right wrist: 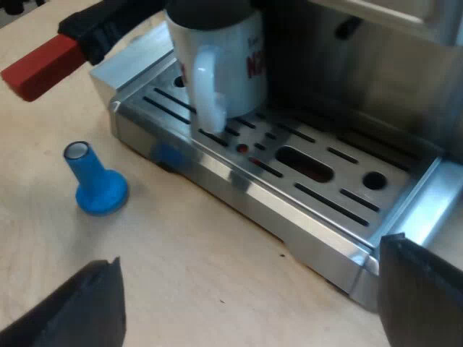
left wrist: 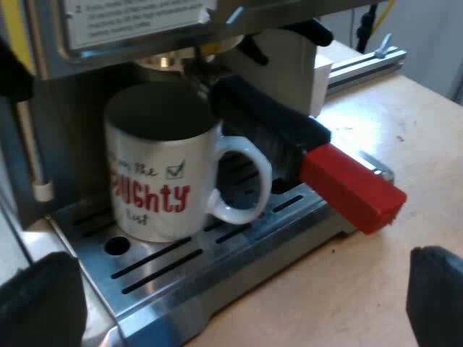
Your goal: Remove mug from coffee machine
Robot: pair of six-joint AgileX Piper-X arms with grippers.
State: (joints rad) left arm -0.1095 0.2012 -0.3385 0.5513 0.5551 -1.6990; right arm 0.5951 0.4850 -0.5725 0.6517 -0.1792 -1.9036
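A white mug (left wrist: 163, 170) with red lettering stands upright on the espresso machine's slotted metal drip tray (left wrist: 181, 264), under the locked-in metal holder, whose dark handle (left wrist: 268, 126) ends in red (left wrist: 352, 188). The mug's handle points out toward the tray's edge. My left gripper (left wrist: 239, 303) is open just off the tray's edge, short of the mug, nothing between its fingers. In the right wrist view the mug (right wrist: 221, 69) sits on the drip tray (right wrist: 289, 195), and my right gripper (right wrist: 249, 303) is open over the wooden table before the tray, holding nothing.
A blue tamper (right wrist: 94, 184) stands on the wooden table beside the drip tray. The holder's red end (right wrist: 40, 65) juts out past the tray. The machine's front panel hangs over the mug. A metal rail (left wrist: 365, 65) lies on the table beyond the machine.
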